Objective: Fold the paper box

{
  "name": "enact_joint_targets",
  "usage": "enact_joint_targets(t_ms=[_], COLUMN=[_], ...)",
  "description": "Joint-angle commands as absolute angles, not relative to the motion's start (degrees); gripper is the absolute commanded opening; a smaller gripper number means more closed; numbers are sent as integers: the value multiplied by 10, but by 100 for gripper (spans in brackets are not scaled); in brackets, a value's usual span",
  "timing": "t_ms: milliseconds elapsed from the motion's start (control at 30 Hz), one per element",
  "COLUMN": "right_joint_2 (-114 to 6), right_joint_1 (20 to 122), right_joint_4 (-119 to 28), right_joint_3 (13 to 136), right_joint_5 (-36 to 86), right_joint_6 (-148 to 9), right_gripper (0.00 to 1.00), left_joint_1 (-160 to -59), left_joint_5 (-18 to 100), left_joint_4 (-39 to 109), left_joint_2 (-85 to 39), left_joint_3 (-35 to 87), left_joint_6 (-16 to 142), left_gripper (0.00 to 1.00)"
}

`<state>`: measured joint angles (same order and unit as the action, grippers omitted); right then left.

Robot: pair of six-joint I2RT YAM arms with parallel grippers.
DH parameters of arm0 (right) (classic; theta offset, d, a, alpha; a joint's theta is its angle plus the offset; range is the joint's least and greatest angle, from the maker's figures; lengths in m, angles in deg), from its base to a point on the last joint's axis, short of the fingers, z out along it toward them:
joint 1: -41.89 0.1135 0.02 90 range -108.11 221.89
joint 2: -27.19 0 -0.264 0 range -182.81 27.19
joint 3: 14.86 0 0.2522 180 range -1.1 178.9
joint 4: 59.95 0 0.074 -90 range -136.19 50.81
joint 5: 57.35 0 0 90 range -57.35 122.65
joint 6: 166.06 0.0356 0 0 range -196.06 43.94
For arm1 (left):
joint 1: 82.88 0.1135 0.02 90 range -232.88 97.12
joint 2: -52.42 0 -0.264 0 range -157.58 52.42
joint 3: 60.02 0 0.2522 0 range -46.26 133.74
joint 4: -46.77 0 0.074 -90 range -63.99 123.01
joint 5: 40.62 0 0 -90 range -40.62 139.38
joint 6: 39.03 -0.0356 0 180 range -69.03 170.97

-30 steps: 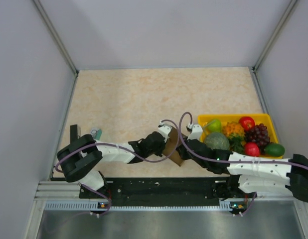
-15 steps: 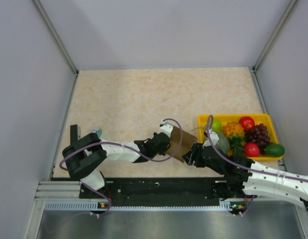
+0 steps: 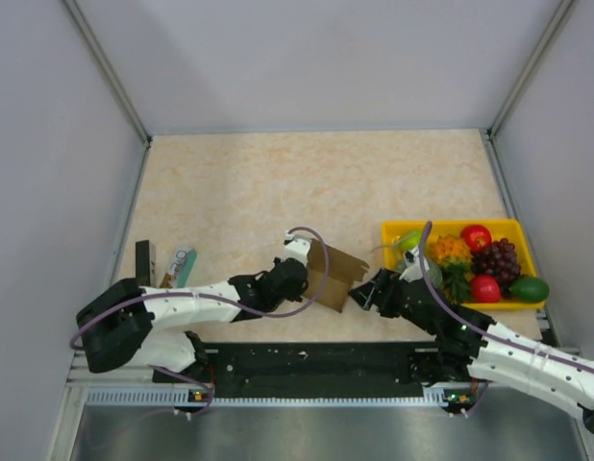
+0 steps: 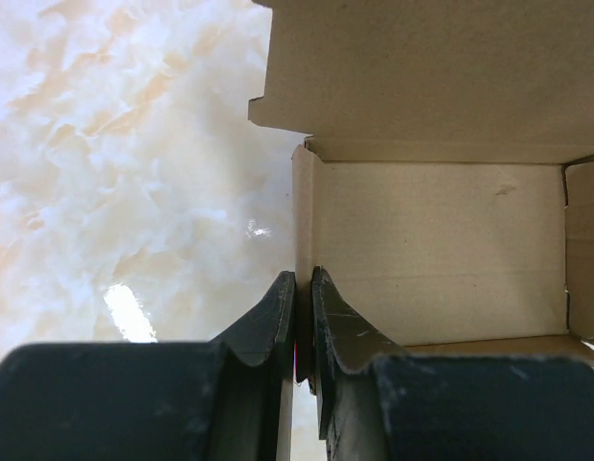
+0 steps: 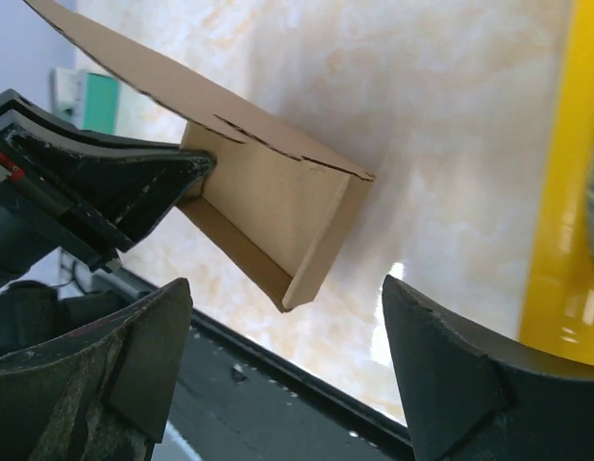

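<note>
My left jaws pinch one side wall of the paper box (image 3: 334,276), holding it near the front edge of the worktop (image 3: 278,182); my right jaws gape wide just beside it, touching nothing.

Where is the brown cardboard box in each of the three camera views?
Top view: the box is at lower centre, left of the yellow tray.
Left wrist view: the box fills the upper right.
Right wrist view: the box is at centre left.
Shared landmark: the left hand pinching one box wall.
</note>
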<state>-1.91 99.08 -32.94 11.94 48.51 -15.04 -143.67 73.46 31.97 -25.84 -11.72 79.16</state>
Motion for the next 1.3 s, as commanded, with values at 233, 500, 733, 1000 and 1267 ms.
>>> enact_joint_targets(t_ms=[233,500,733,1000,1267], right_joint_2=[-62,-75,-82,-114,-130], right_joint_1=[975,959,954,953,954], right_joint_4=[-524,-600,-615,-658,-657], right_joint_3=[124,111,115,133,146], right_joint_5=[408,399,408,383,381], right_joint_6=[-162,-130,-117,-148,-173], right_gripper=[79,70,68,48,33], left_joint_1=[-1434,-1434,-1434,-1434,-1434], left_joint_5=[765,755,739,719,714], left_joint_4=[265,256,263,280,291], left_joint_2=[-98,-40,-8,-20,-28], left_joint_3=[-130,-126,-127,-124,-122], left_joint_6=[814,826,845,852,862], left_gripper=[0,0,0,0,0])
